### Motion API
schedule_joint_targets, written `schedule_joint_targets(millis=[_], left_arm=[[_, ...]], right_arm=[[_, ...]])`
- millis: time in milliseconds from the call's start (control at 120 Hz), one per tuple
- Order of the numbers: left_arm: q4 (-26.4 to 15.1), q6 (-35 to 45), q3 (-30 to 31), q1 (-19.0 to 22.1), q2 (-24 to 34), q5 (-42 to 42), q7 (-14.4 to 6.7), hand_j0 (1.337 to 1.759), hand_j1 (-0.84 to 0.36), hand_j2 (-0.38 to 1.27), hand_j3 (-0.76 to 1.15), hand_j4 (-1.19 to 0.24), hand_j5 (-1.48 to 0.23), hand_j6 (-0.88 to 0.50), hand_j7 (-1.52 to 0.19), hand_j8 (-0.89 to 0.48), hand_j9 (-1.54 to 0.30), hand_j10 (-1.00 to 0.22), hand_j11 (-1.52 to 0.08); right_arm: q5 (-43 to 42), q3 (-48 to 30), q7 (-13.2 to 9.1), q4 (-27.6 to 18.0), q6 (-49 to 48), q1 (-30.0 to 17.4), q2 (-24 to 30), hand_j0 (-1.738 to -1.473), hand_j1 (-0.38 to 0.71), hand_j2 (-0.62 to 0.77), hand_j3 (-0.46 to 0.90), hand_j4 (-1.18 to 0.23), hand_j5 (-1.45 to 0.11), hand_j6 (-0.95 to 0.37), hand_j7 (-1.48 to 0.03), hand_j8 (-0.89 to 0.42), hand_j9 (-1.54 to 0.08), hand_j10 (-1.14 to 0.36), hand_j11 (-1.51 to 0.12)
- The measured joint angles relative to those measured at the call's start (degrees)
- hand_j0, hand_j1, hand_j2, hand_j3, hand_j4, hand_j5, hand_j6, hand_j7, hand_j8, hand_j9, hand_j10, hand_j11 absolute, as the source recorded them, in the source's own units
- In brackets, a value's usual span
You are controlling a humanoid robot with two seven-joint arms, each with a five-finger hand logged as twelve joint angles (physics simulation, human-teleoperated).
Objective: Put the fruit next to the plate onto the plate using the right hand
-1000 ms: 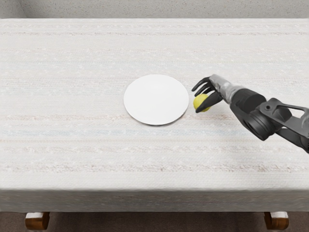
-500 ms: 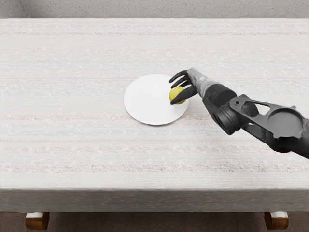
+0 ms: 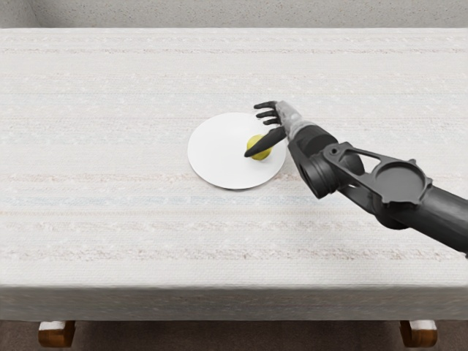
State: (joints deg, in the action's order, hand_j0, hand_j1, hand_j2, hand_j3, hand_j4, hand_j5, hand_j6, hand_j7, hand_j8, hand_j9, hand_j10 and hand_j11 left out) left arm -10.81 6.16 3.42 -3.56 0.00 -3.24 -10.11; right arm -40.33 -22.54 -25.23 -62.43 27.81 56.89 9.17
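Fruit: small, round, yellow-green, plain-skinned fruit (image 3: 255, 142).
Where it is: on the right part of the round white plate (image 3: 218, 152), inside the rim, on the pale table (image 3: 110, 219).
Right hand (image 3: 276, 124): reaches in from the right, above the plate's right edge, with dark fingers spread and nothing clasped.
Fruit against hand: it sits under the outstretched thumb (image 3: 265, 142), which crosses in front of it. Contact is possible, but this angle doesn't settle it.
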Motion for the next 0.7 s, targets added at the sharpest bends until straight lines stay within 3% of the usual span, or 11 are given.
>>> schedule_joint_targets(millis=[125, 258, 458, 700], left_arm=[[0.0, 0.0, 0.0, -0.1, 0.0, 0.0, 0.0, 1.658, 0.34, 0.0, 0.0, -0.01, -0.01, -0.01, -0.01, -0.01, -0.01, -0.01, -0.01], [0.0, 0.0, 0.1, -0.1, 0.0, 0.0, 0.0, 1.658, 0.34, 0.0, 0.0, -0.01, -0.01, -0.01, -0.01, -0.01, -0.01, -0.01, -0.01], [-0.1, 0.0, 0.1, 0.7, 0.0, 0.0, 0.0, 1.658, 0.34, 0.0, 0.0, -0.01, -0.01, -0.01, -0.01, -0.01, -0.01, -0.01, -0.01], [-0.1, -0.1, 0.1, 2.2, 0.0, 0.0, 0.0, 1.658, 0.34, 0.0, 0.0, -0.01, -0.01, -0.01, -0.01, -0.01, -0.01, -0.01, -0.01]], right_arm=[[0.3, -1.0, -4.0, -2.4, -5.1, 1.0, 4.3, -1.658, -0.2, 0.05, 0.0, -0.15, -0.2, -0.16, -0.2, -0.12, -0.2, -0.14, -0.2], [7.8, -7.2, -7.4, -6.8, -22.4, 1.3, 17.0, -1.658, -0.27, 0.03, 0.0, -0.08, -0.11, -0.09, -0.1, -0.07, -0.11, -0.07, -0.11], [18.3, -11.2, -8.1, -7.2, -49.0, 1.1, 36.1, -1.658, -0.32, 0.01, 0.0, -0.03, -0.04, -0.03, -0.04, -0.03, -0.04, -0.03, -0.04], [20.5, -11.6, -8.2, -4.0, -60.7, 1.4, 40.9, -1.658, -0.34, 0.0, 0.0, -0.01, -0.01, -0.01, -0.01, -0.01, -0.01, -0.01, -0.01]])
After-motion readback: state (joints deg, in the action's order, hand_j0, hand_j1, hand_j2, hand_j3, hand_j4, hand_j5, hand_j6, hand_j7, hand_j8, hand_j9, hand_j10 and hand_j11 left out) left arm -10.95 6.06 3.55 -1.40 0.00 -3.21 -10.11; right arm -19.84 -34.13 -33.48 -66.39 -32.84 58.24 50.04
